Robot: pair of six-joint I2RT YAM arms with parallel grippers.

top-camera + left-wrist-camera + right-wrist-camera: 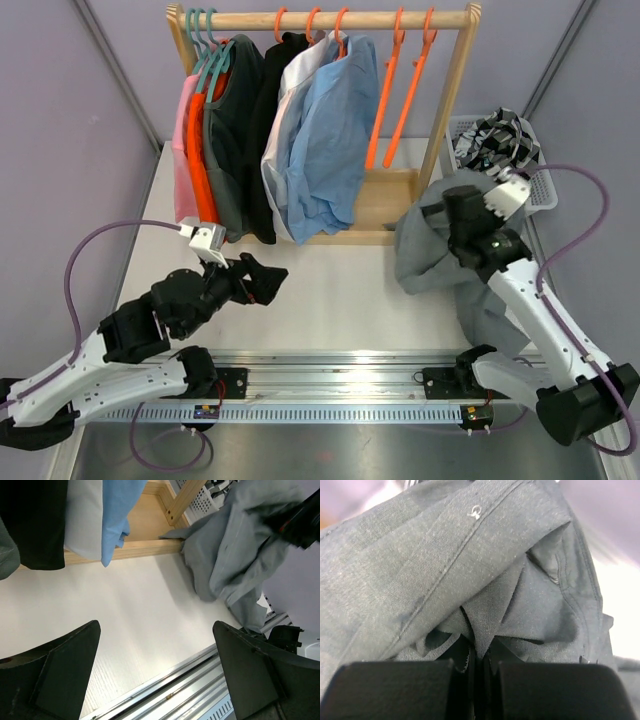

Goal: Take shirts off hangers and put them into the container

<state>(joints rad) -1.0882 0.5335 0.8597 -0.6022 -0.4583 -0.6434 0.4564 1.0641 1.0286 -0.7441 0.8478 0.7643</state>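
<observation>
- Right gripper (479,667): fingers pressed together, pinching a fold of the plain grey soft cloth shirt (470,580). A ridge of fabric stands up out of the closed jaws.
- Grey shirt: off any hanger, hanging from the right gripper over the right side of the white table (340,300). It is just beside the foot of the wooden clothes rack (450,100) and near the white latticed plastic laundry basket (546,188), not yet in it. The lower cloth drapes down around the right arm.
- The basket already holds the black-and-white plaid shirt (500,138).
- Left gripper (155,630): fingers spread wide and empty, above bare table at the left front, well apart from the grey shirt.
- Handling, judged: light, limp, no stiffness. It will sag and trail below the pinch, and loose cloth could snag on the basket rim or rack foot.
- Hold, judged: a single thin fold may slip. The doubled button band with its small button (476,512), or the collar, offers thicker material.
- The light blue shirt (330,150) and others hang on the rack.
</observation>
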